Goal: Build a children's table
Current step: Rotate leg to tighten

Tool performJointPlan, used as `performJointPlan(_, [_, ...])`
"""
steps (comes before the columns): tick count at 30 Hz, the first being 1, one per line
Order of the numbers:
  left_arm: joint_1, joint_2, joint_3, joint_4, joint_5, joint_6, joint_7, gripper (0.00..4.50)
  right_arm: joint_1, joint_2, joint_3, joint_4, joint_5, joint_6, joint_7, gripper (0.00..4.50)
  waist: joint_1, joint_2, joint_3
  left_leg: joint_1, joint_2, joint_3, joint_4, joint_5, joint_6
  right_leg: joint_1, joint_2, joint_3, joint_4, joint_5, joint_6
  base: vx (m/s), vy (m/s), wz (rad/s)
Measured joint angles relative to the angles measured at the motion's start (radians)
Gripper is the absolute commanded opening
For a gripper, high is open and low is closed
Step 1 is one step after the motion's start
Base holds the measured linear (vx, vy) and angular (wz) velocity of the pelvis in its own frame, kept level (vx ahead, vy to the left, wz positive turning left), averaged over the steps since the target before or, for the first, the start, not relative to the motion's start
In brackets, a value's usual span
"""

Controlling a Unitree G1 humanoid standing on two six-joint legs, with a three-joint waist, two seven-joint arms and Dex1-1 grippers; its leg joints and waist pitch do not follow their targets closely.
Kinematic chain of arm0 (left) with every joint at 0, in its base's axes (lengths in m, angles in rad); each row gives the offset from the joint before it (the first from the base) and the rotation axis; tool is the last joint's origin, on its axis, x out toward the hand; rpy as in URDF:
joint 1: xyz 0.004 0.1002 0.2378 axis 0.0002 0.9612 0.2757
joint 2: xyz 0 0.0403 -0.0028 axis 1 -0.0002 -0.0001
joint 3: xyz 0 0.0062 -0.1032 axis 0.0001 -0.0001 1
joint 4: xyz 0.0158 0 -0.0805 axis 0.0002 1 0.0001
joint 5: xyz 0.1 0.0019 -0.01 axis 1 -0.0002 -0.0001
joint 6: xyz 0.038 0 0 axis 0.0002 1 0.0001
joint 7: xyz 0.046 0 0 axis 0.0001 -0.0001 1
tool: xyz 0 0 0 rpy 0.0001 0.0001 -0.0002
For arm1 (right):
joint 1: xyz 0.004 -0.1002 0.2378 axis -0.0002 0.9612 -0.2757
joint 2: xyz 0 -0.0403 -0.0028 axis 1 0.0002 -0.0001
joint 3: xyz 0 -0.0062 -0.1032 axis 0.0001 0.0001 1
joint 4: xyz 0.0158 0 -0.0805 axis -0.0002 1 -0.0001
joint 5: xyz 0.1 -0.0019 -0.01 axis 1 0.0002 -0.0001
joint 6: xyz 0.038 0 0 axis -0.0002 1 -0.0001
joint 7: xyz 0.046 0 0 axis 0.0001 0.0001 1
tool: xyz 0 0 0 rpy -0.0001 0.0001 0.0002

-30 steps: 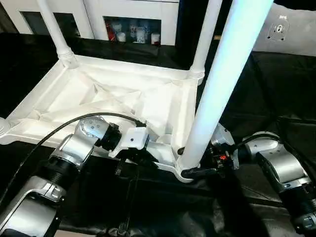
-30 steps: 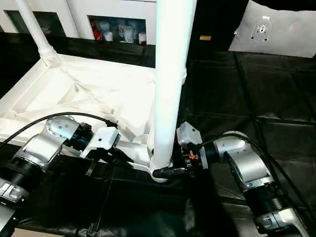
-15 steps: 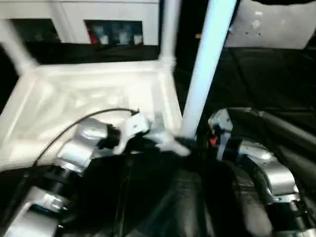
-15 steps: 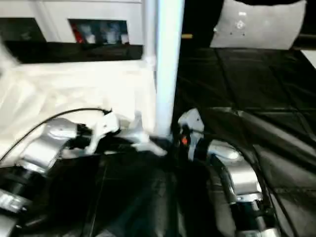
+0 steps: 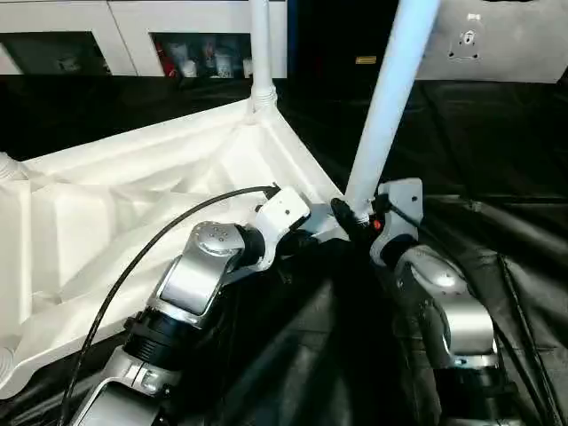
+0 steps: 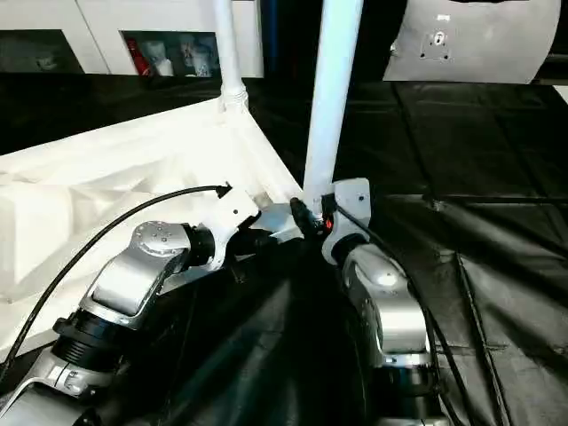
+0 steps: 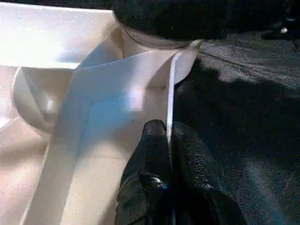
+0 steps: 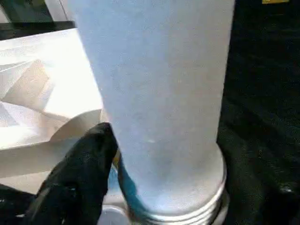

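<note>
Here no writing can be read; the far white cabinet (image 5: 133,27) holds small bottles and jars (image 5: 200,60) behind glass. The children's table (image 5: 106,213) lies upside down on the black cloth (image 5: 497,133) at left, legs up. The left gripper (image 7: 168,140) pinches the thin rim at the table's near right corner, fingers closed on it. The right gripper (image 5: 351,216) sits at the base of the near leg (image 5: 386,98), one finger (image 8: 77,173) against it; its grip cannot be told.

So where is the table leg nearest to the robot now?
In the left eye view the nearest leg stands in the tabletop's near corner socket, just right of centre, between the left gripper and the right gripper.
</note>
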Motion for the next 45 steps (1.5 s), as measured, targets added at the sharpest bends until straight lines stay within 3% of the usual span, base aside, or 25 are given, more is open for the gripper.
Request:
performJointPlan(6, [0.003,0.075,-0.022,-0.018,-0.018,-0.041,-0.063,0.00,0.046,-0.112,0.024,-0.016,0.038,-0.061,0.173,4.20,-0.002,0.000,0.000,-0.001,0.001,0.000,-0.002,-0.001,0.001,0.000,0.001,-0.002,-0.002,0.000,0.000,0.000,0.000,0.00])
performJointPlan(10, [0.012,0.112,-0.023,-0.018,-0.032,-0.083,-0.113,0.00,0.059,-0.178,0.028,-0.015,0.072,-0.087,0.281,4.39,0.000,0.001,0.001,-0.002,0.004,0.000,-0.002,0.000,0.001,-0.001,0.001,-0.006,-0.001,0.000,0.000,0.000,0.000,0.00])
performJointPlan(18, [0.025,0.286,-0.039,0.059,-0.090,-0.336,-0.342,0.00,0.027,-0.392,0.027,0.028,0.154,-0.196,0.631,4.39,0.010,0.001,0.001,-0.002,0.005,-0.001,0.003,0.001,0.002,0.000,0.001,-0.007,0.003,0.000,0.000,0.000,0.000,0.00])
performJointPlan(21, [0.019,0.323,-0.041,0.104,-0.113,-0.419,-0.446,0.00,0.018,-0.453,0.083,0.031,0.169,-0.197,0.767,4.39,0.016,0.001,0.001,-0.002,0.005,-0.001,0.005,0.001,0.002,0.000,0.001,-0.007,0.004,0.000,0.000,0.000,0.000,0.00])
performJointPlan(26, [0.003,0.365,-0.066,0.148,-0.145,-0.495,-0.576,0.00,-0.021,-0.488,0.152,0.073,0.176,-0.225,0.899,4.39,0.032,-0.001,0.002,-0.003,0.005,-0.001,0.009,0.001,0.002,0.000,0.000,-0.007,0.008,0.000,0.000,0.000,0.000,0.00])
performJointPlan(32, [-0.026,0.376,-0.096,0.185,-0.149,-0.562,-0.658,0.00,-0.083,-0.485,0.208,0.138,0.175,-0.259,1.000,4.39,0.039,-0.005,0.004,-0.005,0.005,-0.001,0.013,0.001,0.003,0.000,-0.001,-0.008,0.008,0.000,0.000,0.000,0.000,0.00])
performJointPlan(45, [-0.056,0.357,-0.121,0.227,-0.149,-0.635,-0.723,0.00,-0.126,-0.455,0.296,0.178,0.189,-0.249,1.115,3.25,0.059,-0.012,0.008,-0.006,0.005,-0.001,0.014,0.000,0.003,0.000,-0.001,-0.008,0.008,0.000,0.000,0.000,0.000,0.00])
